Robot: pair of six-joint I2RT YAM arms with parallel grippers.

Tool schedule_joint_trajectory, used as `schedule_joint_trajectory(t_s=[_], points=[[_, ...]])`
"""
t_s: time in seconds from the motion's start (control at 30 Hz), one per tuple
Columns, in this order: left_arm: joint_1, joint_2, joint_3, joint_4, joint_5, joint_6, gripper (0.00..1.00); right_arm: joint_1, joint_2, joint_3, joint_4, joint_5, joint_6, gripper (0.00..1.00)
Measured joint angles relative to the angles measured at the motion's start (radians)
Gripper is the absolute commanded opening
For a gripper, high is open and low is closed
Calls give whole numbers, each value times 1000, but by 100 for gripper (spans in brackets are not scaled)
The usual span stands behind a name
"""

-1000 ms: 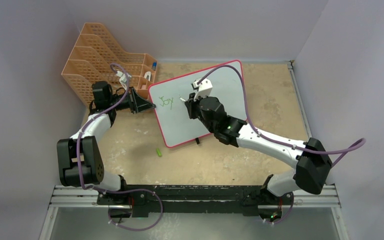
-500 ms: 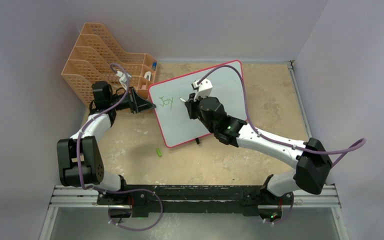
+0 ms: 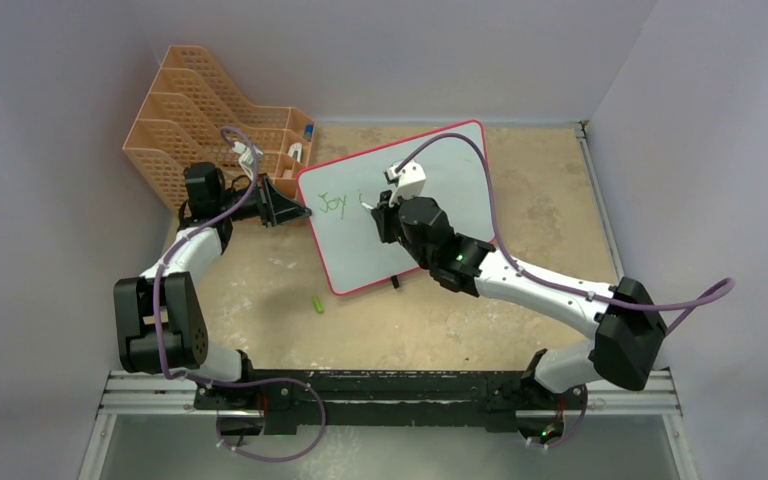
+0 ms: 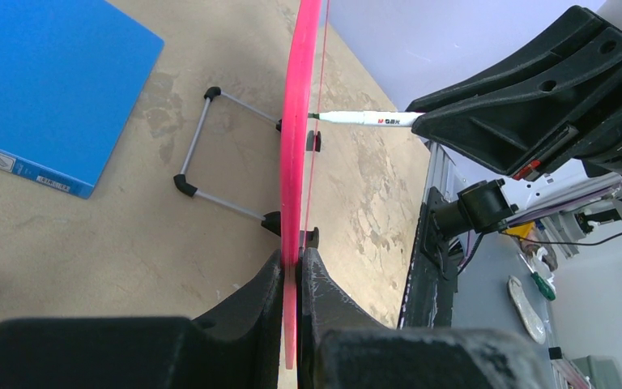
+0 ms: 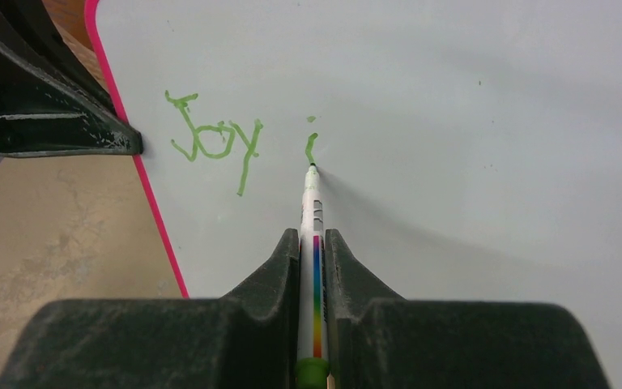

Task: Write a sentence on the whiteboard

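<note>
Currently L gripper (image 4: 293, 261) clamps whiteboard (image 3: 452, 170) edge; R gripper (image 5: 313, 239) pinches marker (image 5: 313, 201); orange rack (image 3: 190, 110) beside; blue folder (image 4: 40, 81) behind.

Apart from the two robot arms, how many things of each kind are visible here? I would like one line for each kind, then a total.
whiteboard: 1
marker: 1
small green piece on the table, perhaps a cap: 1
orange file rack: 1
blue folder: 1
Total: 5 (the small items in the rack are too unclear to count)
</note>
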State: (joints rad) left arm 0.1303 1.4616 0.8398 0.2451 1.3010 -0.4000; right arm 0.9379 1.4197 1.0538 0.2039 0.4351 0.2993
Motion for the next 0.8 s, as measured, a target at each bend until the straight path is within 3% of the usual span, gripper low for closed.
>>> schedule_joint_trajectory(t_s=[0.8], points=[[0, 0, 0, 0, 5, 0, 0, 0, -50, 0, -17, -3, 7, 0]])
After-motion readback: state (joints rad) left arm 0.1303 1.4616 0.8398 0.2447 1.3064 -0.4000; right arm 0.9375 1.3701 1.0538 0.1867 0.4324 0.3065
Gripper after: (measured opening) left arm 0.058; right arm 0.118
